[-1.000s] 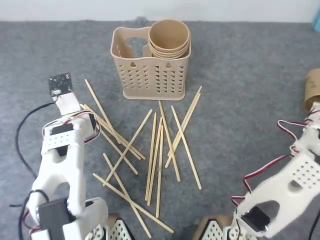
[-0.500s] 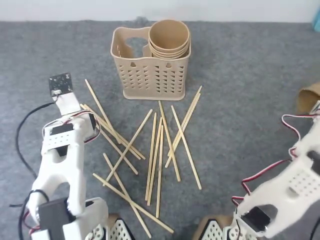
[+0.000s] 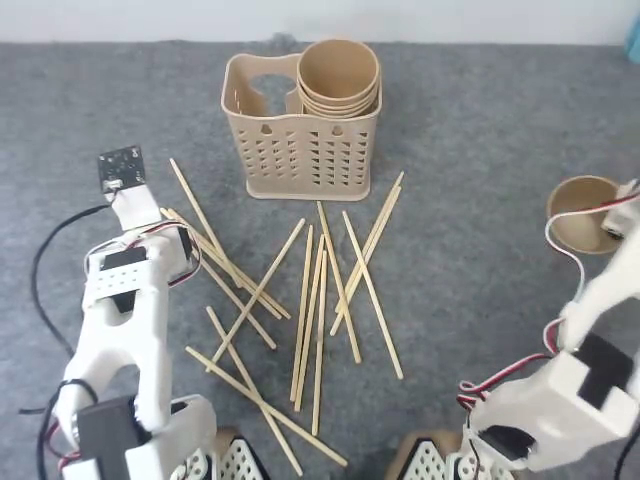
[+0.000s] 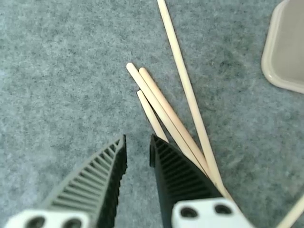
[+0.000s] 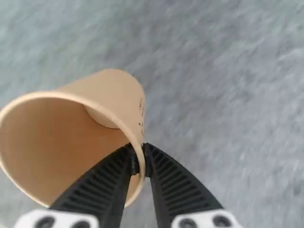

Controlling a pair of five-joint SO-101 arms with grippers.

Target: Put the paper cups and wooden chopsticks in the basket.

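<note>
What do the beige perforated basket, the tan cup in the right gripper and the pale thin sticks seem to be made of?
The beige perforated basket looks like moulded plastic, matt, given its uniform holes and rounded corners. The tan cup is likely paper: matt, with a thin wall. The pale thin sticks appear to be bare wood or bamboo, smooth and unvarnished, with rounded ends.

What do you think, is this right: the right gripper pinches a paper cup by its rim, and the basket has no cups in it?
Not quite: the high view shows a stack of cups already in the basket. The right gripper does pinch a paper cup by its rim.
</note>
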